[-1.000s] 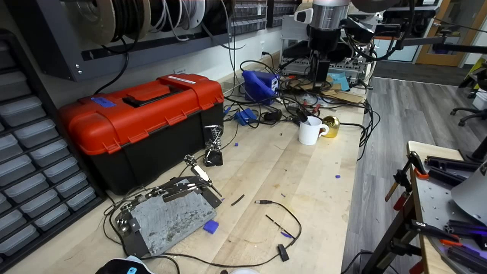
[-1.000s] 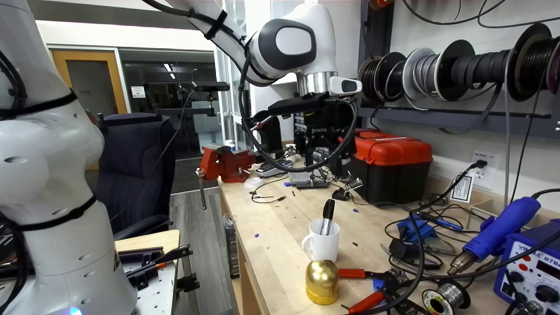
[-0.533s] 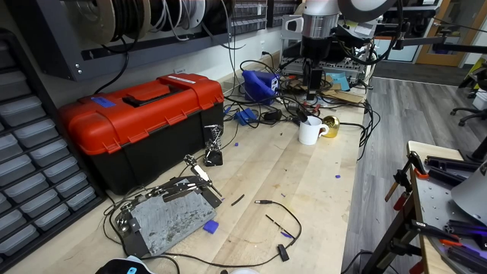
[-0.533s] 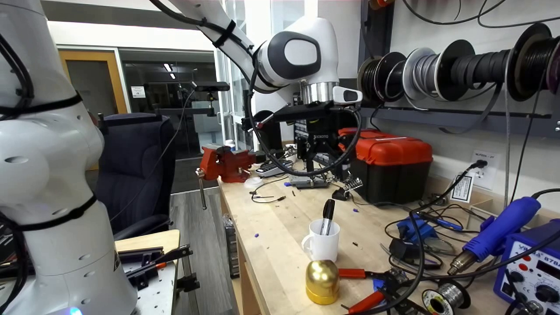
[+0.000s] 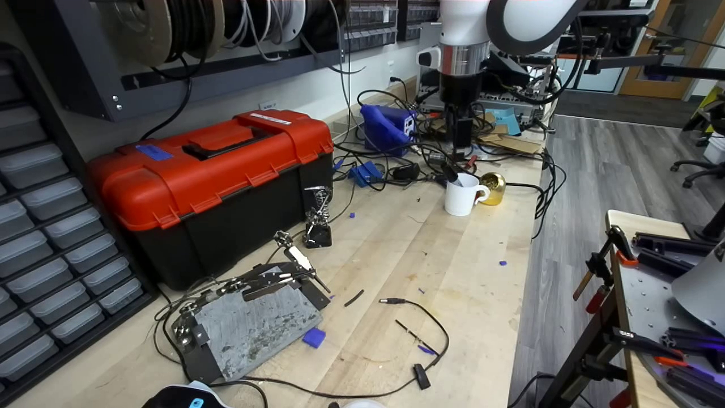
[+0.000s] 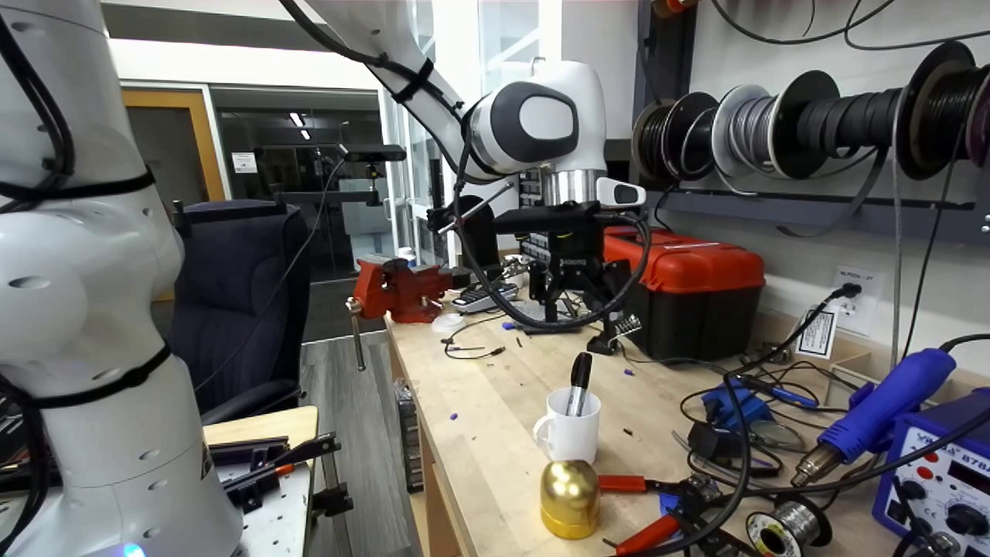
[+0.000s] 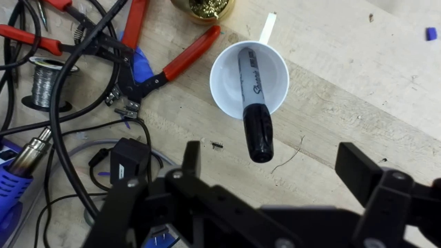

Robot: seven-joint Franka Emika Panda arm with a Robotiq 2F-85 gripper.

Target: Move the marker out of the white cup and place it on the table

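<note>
The marker [image 7: 250, 81], grey with a black cap, leans inside the white cup [image 7: 220, 89], cap up and sticking out over the rim. In both exterior views the marker [image 6: 579, 379] [image 5: 451, 174] stands tilted in the cup [image 6: 576, 437] [image 5: 460, 198], which is upright on the light wooden table [image 6: 483, 394]. My gripper [image 7: 270, 158] is open and empty, its fingers wide apart. In the wrist view the cap's end lies between the fingertips, nearer the left one, without visible touch. In an exterior view the gripper [image 6: 584, 309] is above cup height.
A gold tin [image 6: 570, 503] stands close beside the cup. Red-handled pliers [image 7: 191, 53], black cables [image 7: 57, 103] and a solder spool [image 7: 46, 82] lie on one side. A blue soldering station [image 6: 940, 464] and a red toolbox [image 5: 221, 175] stand along the wall side.
My gripper has moved lower, shifting a little left in an exterior view and a little right in another. It stays open. The cup and marker have not moved.
</note>
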